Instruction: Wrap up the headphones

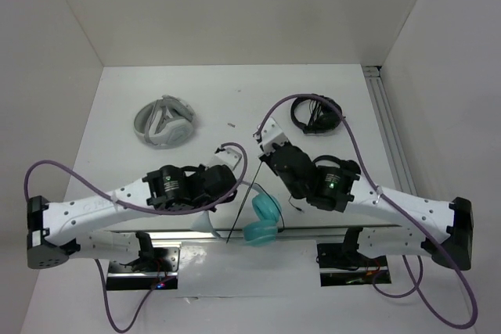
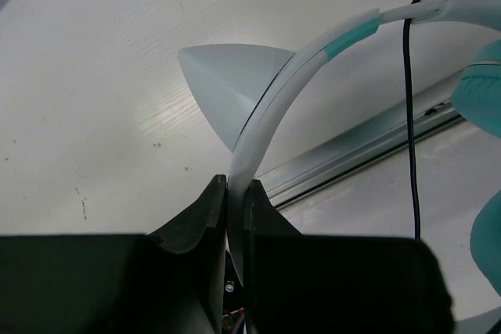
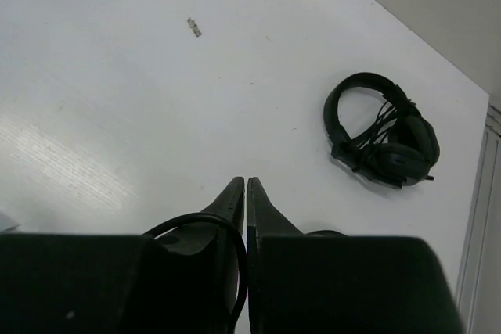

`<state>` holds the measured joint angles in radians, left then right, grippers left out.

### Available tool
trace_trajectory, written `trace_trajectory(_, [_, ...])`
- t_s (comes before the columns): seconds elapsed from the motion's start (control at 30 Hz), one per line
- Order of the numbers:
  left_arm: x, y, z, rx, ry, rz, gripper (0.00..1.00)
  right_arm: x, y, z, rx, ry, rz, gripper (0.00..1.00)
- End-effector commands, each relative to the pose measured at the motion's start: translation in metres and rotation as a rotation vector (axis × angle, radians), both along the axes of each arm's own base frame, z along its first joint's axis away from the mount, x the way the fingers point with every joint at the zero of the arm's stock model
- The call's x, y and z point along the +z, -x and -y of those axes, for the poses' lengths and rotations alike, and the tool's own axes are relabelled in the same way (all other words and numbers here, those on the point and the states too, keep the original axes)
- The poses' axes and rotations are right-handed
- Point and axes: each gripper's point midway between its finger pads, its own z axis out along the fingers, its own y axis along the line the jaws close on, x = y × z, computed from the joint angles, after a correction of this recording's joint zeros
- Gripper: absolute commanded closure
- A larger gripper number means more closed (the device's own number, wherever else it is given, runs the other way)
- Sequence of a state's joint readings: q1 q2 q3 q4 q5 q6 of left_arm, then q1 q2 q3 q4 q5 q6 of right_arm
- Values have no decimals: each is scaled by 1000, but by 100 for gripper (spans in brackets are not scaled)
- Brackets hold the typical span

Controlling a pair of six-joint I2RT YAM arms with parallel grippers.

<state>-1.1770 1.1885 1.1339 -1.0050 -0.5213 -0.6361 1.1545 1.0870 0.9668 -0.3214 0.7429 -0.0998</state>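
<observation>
The headphones (image 1: 264,210) have teal ear cups and hang well above the table near the front rail. My left gripper (image 1: 221,202) is shut on their pale headband (image 2: 282,91), which rises between the jaws in the left wrist view (image 2: 237,185). A pale pointed ear (image 2: 223,87) sits on the band, and a teal cup (image 2: 481,84) shows at the right edge. The thin black cable (image 1: 241,205) runs taut from the front edge up to my right gripper (image 1: 261,152). My right gripper (image 3: 246,185) is shut on the cable (image 3: 235,248), which loops over its left finger.
Grey-white headphones (image 1: 164,123) lie at the far left. Black headphones (image 1: 317,113) lie at the far right and also show in the right wrist view (image 3: 383,134). A metal rail (image 1: 313,230) runs along the front and another (image 1: 387,131) along the right. White walls enclose the table.
</observation>
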Motion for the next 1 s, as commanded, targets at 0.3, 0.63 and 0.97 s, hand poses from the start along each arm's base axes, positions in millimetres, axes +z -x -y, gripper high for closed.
trace_trajectory(0.3, [62,31,-4,-161,213,-16,100,10,-64,-5,45,-218,-29,89])
trace_trajectory(0.63, [160,24,3,-167,446,124,100,-61,-67,-67,288,-454,-193,94])
trace_trajectory(0.97, [234,7,0,-49,656,269,100,-131,-59,-105,422,-588,-395,90])
